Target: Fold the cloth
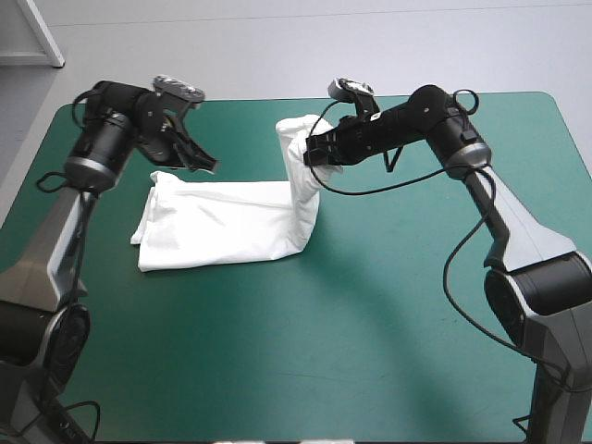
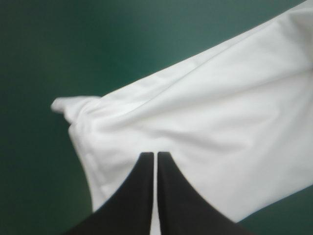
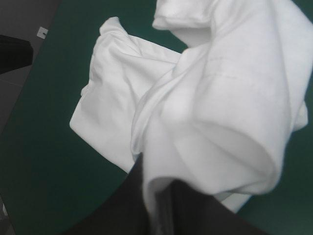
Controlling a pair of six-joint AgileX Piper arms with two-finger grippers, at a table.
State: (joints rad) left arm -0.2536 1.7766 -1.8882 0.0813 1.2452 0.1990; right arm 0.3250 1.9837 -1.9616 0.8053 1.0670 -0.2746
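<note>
From above, the T-shirt (image 1: 222, 227) lies in the middle of the table (image 1: 388, 314), on the teal-green cover, as a long white strip. Its left end is flat. Its right end stands up off the table, because the right gripper (image 1: 314, 153) has pinched it and holds it in the air. I think this end is up so it can be laid over the flat part and make the strip half as long. The left gripper (image 1: 208, 165) is moving high above the far edge of the strip, near its left end. It is not holding that end down.

In the left wrist view, the two black fingers (image 2: 142, 196) are pressed together into one point, with only a thin slit between them. The shirt lies flat and smooth under them, and one corner sticks out onto the green. No cloth is bunched or pulled up at the tips, so this gripper looks closed on nothing.

In the right wrist view, the white cloth falls in big soft folds over the black fingers (image 3: 132, 205) and hides the tips. They are clamped on the shirt. Beyond them, the flat part lies on the green, ready to be covered.
</note>
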